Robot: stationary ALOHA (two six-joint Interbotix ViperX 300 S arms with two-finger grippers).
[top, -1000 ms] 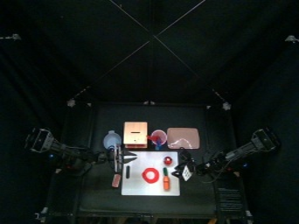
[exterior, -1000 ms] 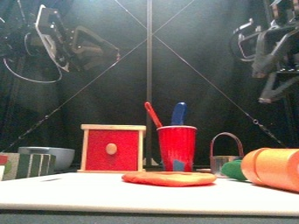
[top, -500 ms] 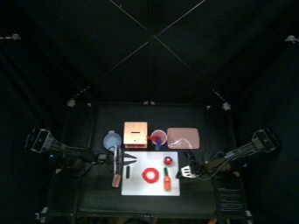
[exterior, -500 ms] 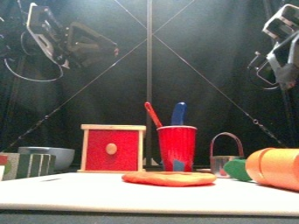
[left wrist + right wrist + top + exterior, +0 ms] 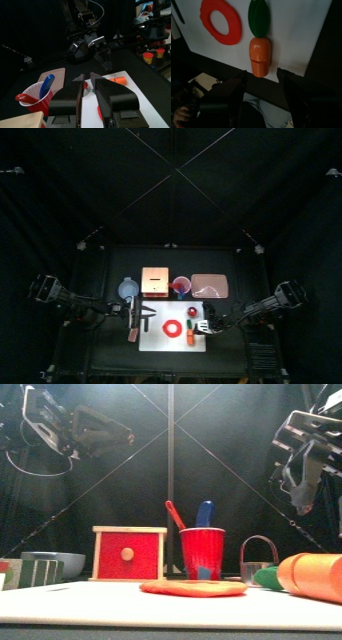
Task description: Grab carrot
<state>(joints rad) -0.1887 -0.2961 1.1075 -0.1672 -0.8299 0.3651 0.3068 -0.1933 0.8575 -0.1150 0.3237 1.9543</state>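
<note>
The carrot is a short orange piece with a green leaf top, lying on the white mat next to the flat red ring. My right gripper is open and hangs above the carrot's orange end, not touching it. In the top view the carrot lies to the right of the ring, with my right gripper just beside it. In the front view the carrot lies at the right. My left gripper is partly open and empty, held high at the table's left.
A red cup holding a red and a blue stick stands behind the ring. A red-fronted wooden box, a grey bowl and a small metal cup stand along the back. A pink board lies at the back right.
My right arm has swung forward and down over the mat toward the carrot. The left arm has hardly moved. The carrot and ring lie where they were.
</note>
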